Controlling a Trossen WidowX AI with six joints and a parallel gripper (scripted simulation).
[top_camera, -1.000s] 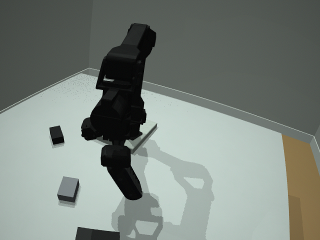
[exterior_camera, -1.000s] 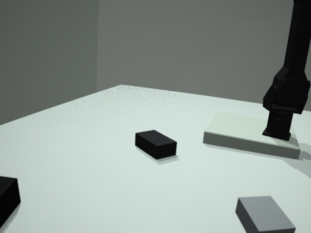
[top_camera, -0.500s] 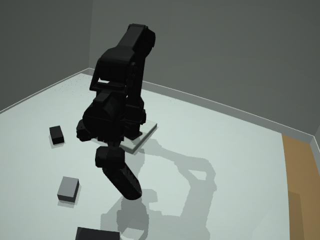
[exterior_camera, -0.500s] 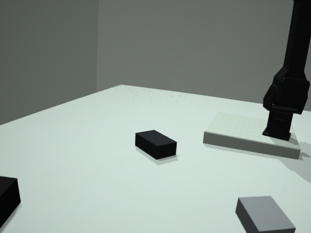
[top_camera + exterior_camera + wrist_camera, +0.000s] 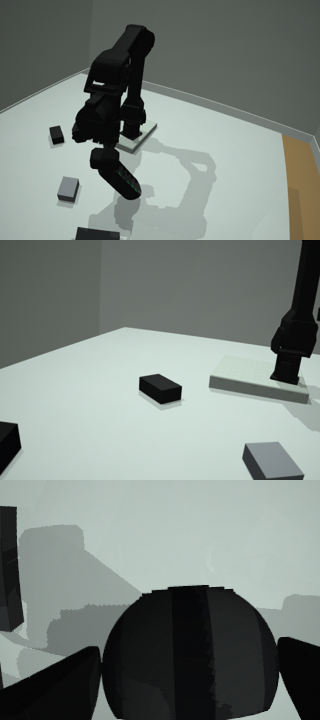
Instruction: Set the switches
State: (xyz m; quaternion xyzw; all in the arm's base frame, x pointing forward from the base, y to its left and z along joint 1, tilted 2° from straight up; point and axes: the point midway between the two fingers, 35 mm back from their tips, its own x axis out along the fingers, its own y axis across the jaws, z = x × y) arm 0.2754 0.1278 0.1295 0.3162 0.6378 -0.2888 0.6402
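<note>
Fingers pinching the dark grey rounded controller unit (image 5: 121, 180) aloft over the pale counter (image 5: 232, 160), tilted; label unread, switches unset, set-down pending.

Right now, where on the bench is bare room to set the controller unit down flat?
Best: the wide stretch of bench between the base plate and the brown strip. Crowded: beside the lifted controller unit, where the black block, grey block and dark module lie.
</note>
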